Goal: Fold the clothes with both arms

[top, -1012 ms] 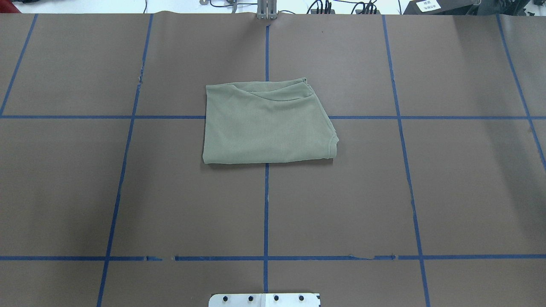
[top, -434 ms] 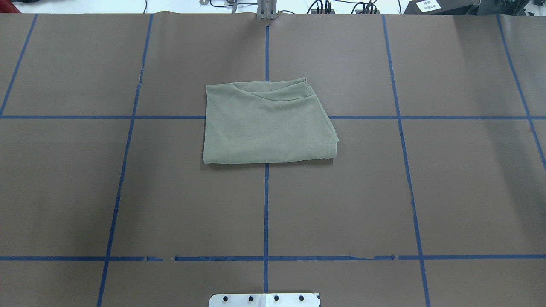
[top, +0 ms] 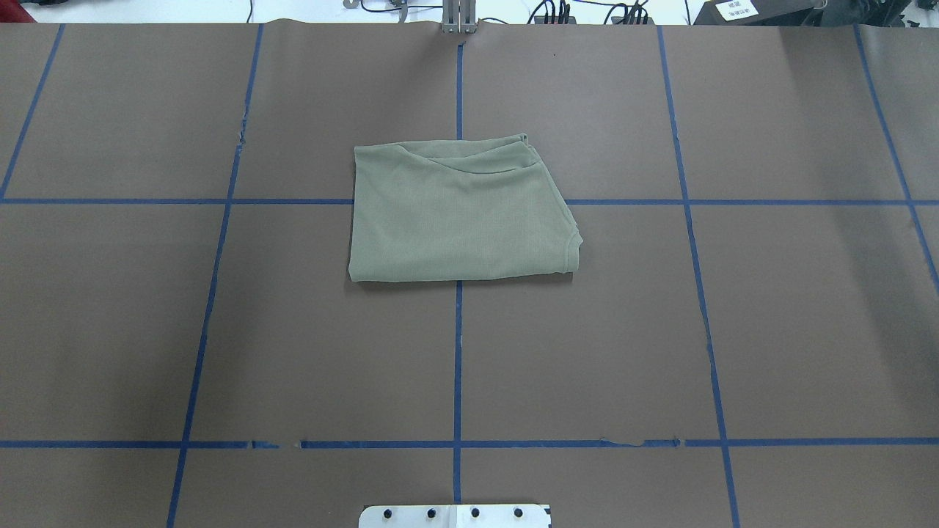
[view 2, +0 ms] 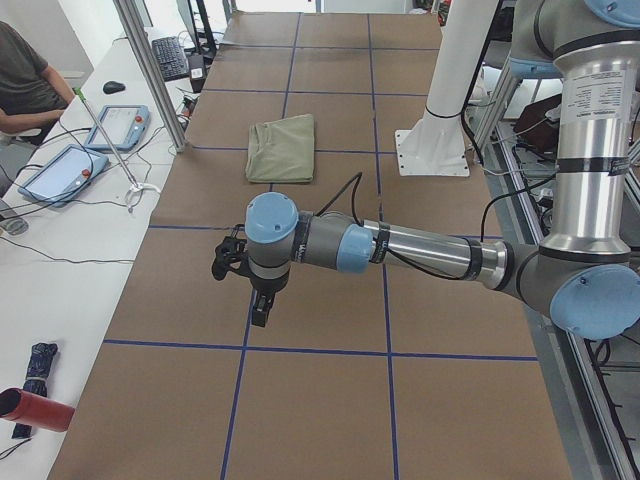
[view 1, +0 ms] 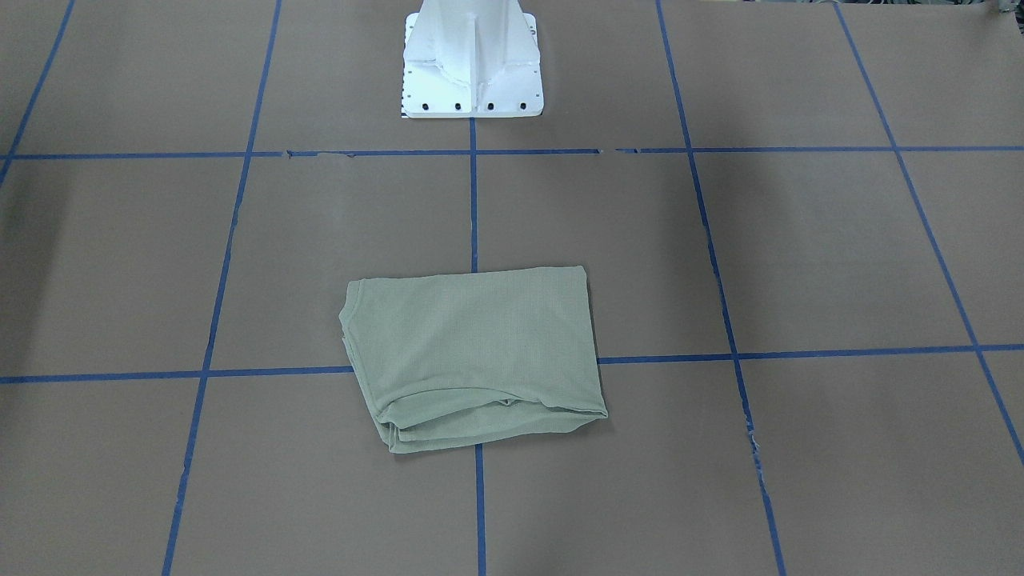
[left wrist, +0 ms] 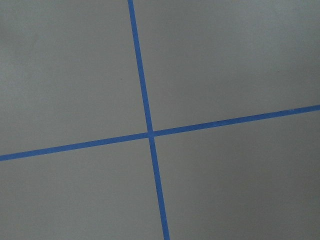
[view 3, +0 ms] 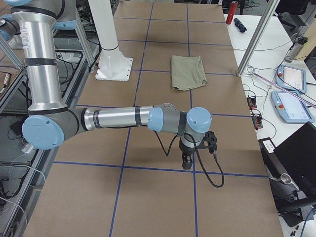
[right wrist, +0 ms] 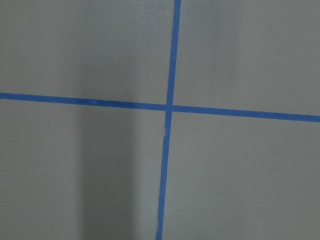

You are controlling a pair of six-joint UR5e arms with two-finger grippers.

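The pale sage-green shirt (top: 462, 216) lies folded into a flat rectangle at the middle of the brown table; it also shows in the front view (view 1: 472, 352) and both side views (view 2: 283, 147) (view 3: 187, 71). No gripper touches it. My left gripper (view 2: 262, 310) hangs over the table's left end, far from the shirt; I cannot tell whether it is open or shut. My right gripper (view 3: 186, 160) hangs over the table's right end, pointing down; I cannot tell its state either. Both wrist views show only bare table and blue tape.
Blue tape lines (top: 458, 352) grid the table. The white pedestal base (view 1: 472, 64) stands at the robot's edge. A side bench holds tablets (view 2: 120, 125) and cables, with a seated person (view 2: 25, 80). The same bench holds tablets (view 3: 291, 106) and a red bottle (view 3: 233, 8).
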